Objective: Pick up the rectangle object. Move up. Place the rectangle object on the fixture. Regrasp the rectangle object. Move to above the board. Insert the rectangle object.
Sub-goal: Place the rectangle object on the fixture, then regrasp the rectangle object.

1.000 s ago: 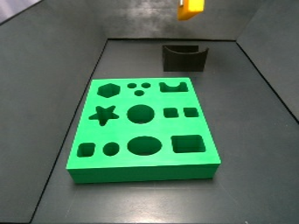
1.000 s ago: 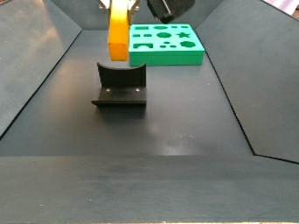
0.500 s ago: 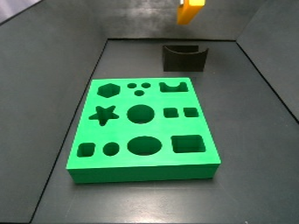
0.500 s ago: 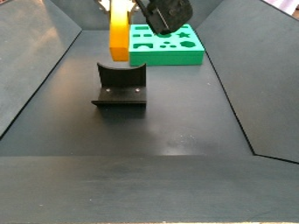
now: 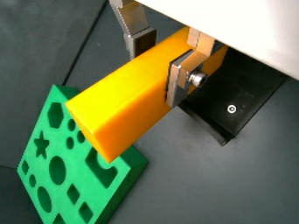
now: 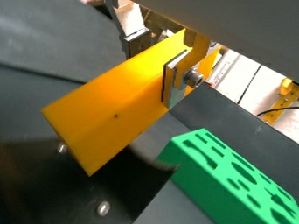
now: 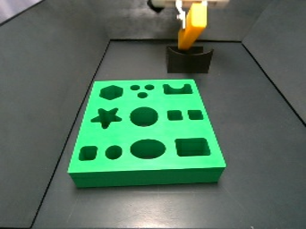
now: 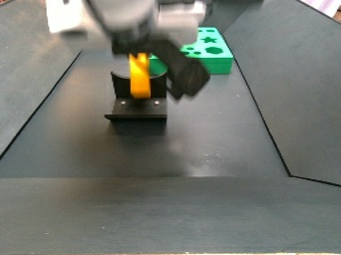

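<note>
Claw (image 5: 162,54) pinching the rectangle object (image 5: 126,96) near its middle, silver fingers (image 5: 181,79) pressed flat against its two broad faces, as both wrist views show (image 6: 114,112). In a side view the orange block (image 7: 191,32) hangs at a slant with its lower end at the notch of the fixture (image 7: 189,60); whether it touches the notch cannot be told. The fixture (image 8: 136,105) stands on the dark bench (image 8: 200,149), just beyond the far edge of the board (image 7: 147,132).
</note>
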